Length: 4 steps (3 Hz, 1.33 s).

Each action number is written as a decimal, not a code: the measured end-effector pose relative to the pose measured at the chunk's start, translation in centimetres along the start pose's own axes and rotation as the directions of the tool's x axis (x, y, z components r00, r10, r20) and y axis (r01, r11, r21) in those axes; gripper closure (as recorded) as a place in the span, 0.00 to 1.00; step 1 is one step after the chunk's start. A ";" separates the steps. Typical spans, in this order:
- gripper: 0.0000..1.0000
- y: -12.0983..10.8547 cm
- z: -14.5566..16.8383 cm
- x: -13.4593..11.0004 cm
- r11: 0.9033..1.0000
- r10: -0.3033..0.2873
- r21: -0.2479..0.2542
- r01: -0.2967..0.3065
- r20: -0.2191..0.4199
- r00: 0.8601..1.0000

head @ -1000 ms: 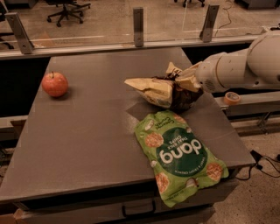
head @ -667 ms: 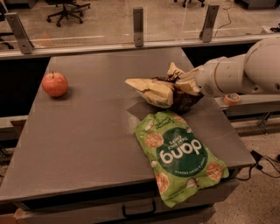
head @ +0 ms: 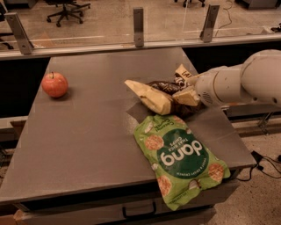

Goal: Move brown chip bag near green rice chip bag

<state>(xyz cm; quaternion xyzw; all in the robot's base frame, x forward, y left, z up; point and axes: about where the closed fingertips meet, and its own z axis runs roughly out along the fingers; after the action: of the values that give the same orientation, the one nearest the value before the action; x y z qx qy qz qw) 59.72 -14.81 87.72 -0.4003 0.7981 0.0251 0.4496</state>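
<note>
The brown chip bag (head: 153,94) lies crumpled on the grey table (head: 88,132), right of centre, cream edge turned up. The green rice chip bag (head: 180,158) lies flat just in front of it, its near end hanging over the table's front edge; the two bags nearly touch. My gripper (head: 189,88) is at the right end of the brown bag, at the tip of the white arm (head: 237,83) that comes in from the right. The bag's folds hide much of the gripper.
A red apple (head: 54,84) sits at the table's left. A glass barrier with metal posts (head: 138,26) runs along the far edge. An office chair (head: 66,9) stands on the floor beyond it. A drawer handle (head: 138,212) is under the front edge.
The white arm has moved only slightly. The brown bag has shifted slightly toward the front, and the green bag has barely moved.
</note>
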 end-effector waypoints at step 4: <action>0.00 -4.2 0.1 0.7 0.998 0.064 -0.022 -0.063 0.037 0.997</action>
<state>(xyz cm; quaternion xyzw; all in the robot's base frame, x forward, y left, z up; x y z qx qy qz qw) 62.35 -18.09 88.46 -0.3788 0.8015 0.0552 0.4595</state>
